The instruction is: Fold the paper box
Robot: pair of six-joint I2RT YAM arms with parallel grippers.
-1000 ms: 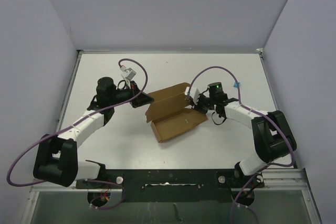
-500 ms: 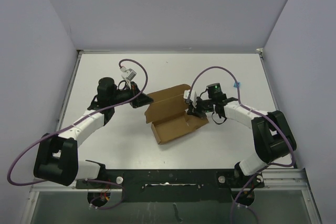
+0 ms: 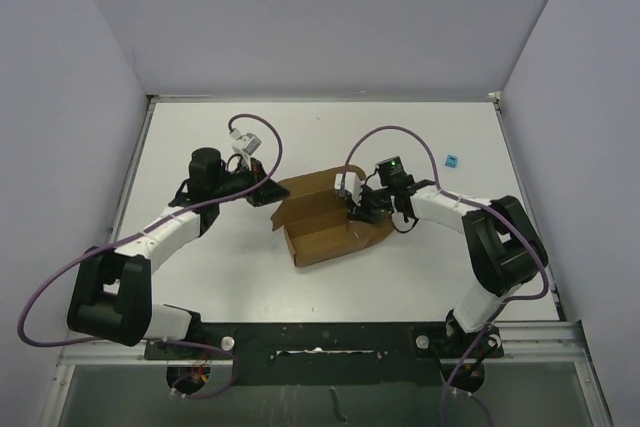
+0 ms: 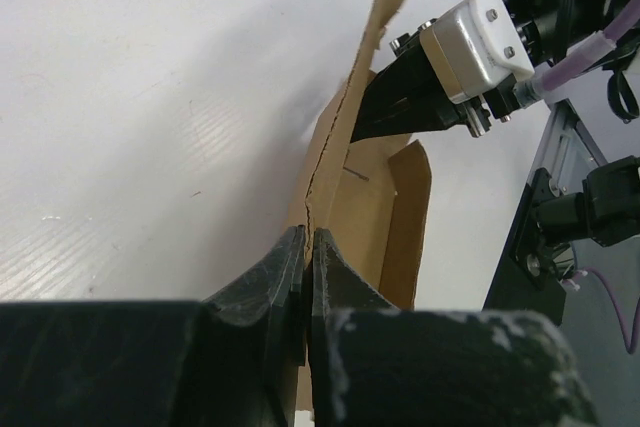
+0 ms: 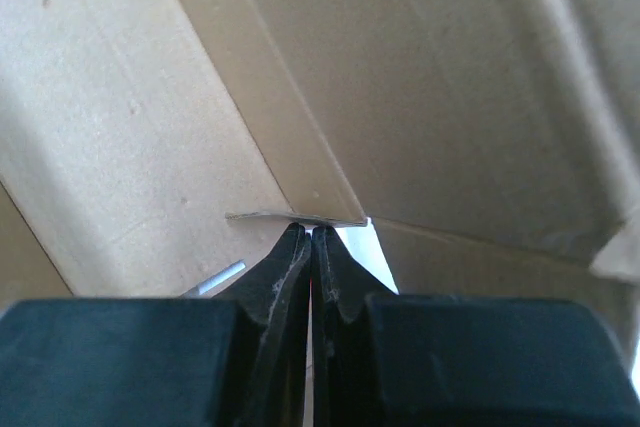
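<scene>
Overhead only: blue cube (image 3: 452,159). Left wrist: left jaws pinch paper box (image 4: 360,209).

Top view: shows bright, even light from overhead and sharp focus across the frame; casts only soft, short shadows on the white table (image 3: 200,137) beside the arms and along the near right edge of the paper box (image 3: 325,217).

Left wrist view: renders the table nearly washed out at upper left, with a faint streaky sheen; blurs the dark left gripper (image 4: 307,247) in the foreground and sharpens toward the cardboard edge beyond.

Right wrist view: fills with warm, softly lit cardboard in slightly soft focus; leaves the right gripper (image 5: 310,237) dark and blurred, beside a small overexposed white gap.
</scene>
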